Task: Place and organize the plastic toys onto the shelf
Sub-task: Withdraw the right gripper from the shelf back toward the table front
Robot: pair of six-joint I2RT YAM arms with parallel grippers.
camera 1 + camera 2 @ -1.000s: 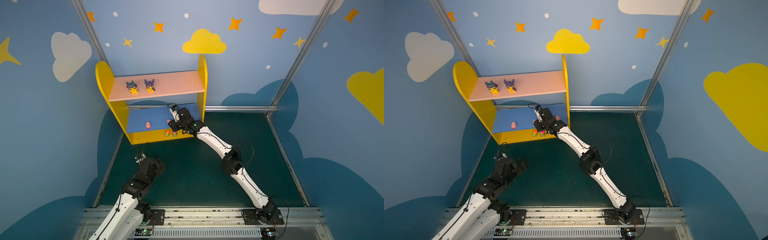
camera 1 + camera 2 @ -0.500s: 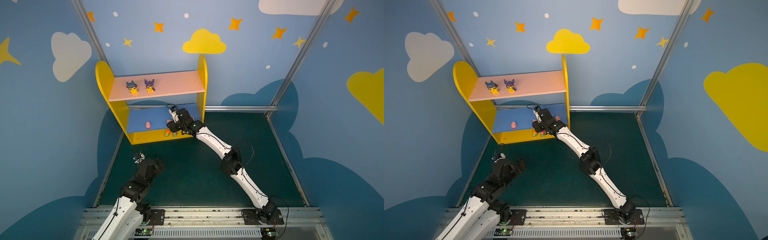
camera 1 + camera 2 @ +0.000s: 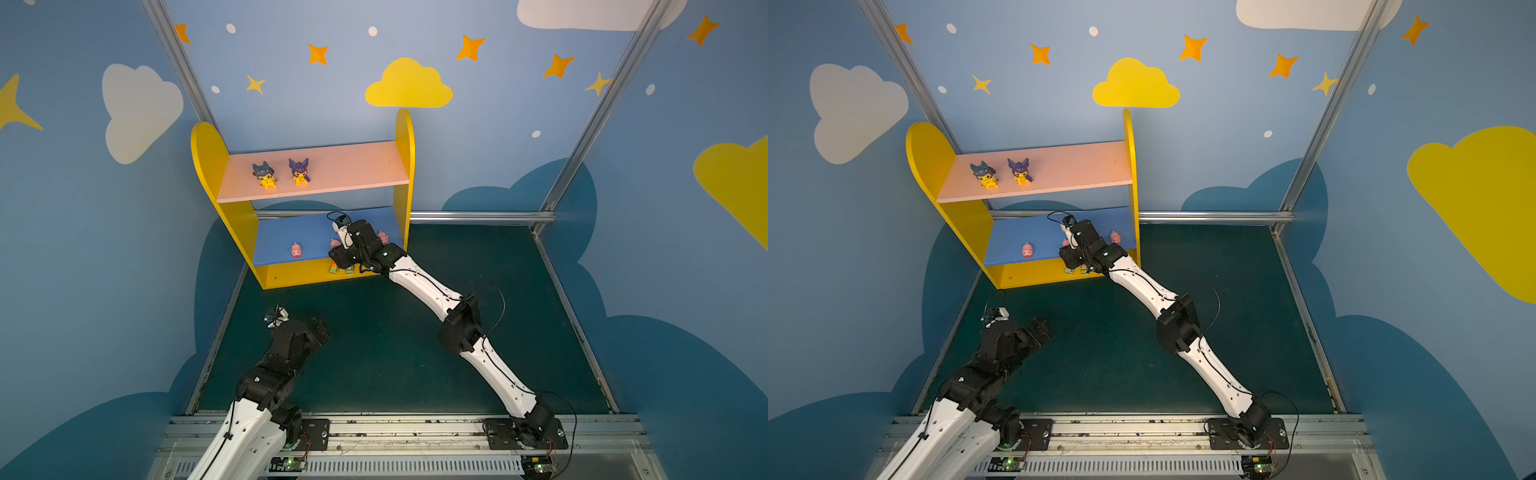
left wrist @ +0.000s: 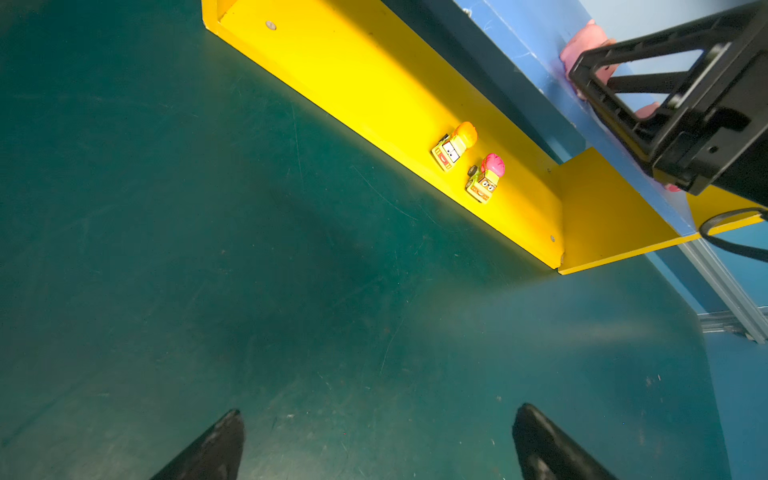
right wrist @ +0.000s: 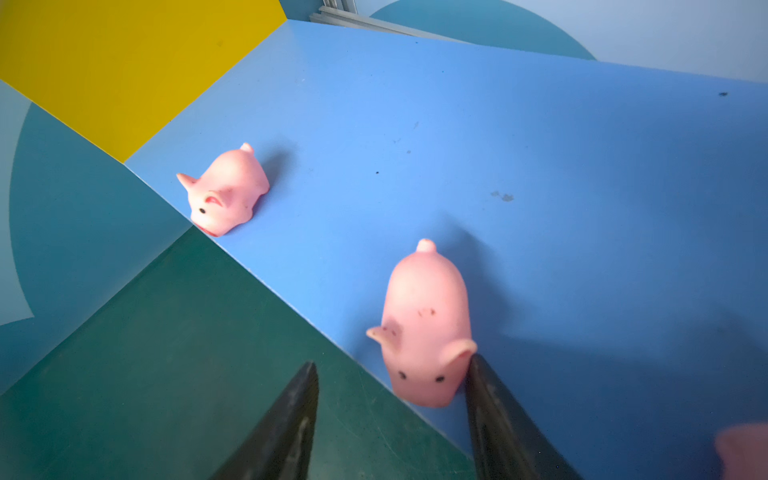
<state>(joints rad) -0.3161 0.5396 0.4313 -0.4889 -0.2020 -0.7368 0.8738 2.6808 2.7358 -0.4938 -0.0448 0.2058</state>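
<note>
Left gripper [image 4: 380, 410]: I read the fingers spread wide with nothing between them. It hovers over the green floor [image 4: 208, 249], in front of the shelf [image 3: 210, 153].
Right gripper [image 5: 391, 360]: I see the jaws parted at the front edge of the blue lower board [image 5: 457, 124]. One finger touches the ear of a pink pig [image 5: 428, 324] and the other stands clear, so nothing is gripped.
Pigs: that pig's snout is just behind the front edge. A second pig [image 5: 226, 191] sits at the same edge, further left. A third pig [image 3: 382, 237] sits near the board's right end.
Cars: orange-topped car [image 4: 454, 145] and pink-topped car [image 4: 486, 178] stand side by side on the yellow base [image 4: 374, 83].
Figurines: blue-hooded figurine [image 3: 264, 174] and purple-hooded figurine [image 3: 299, 170] stand upright on the left half of the pink upper board [image 3: 353, 166].
</note>
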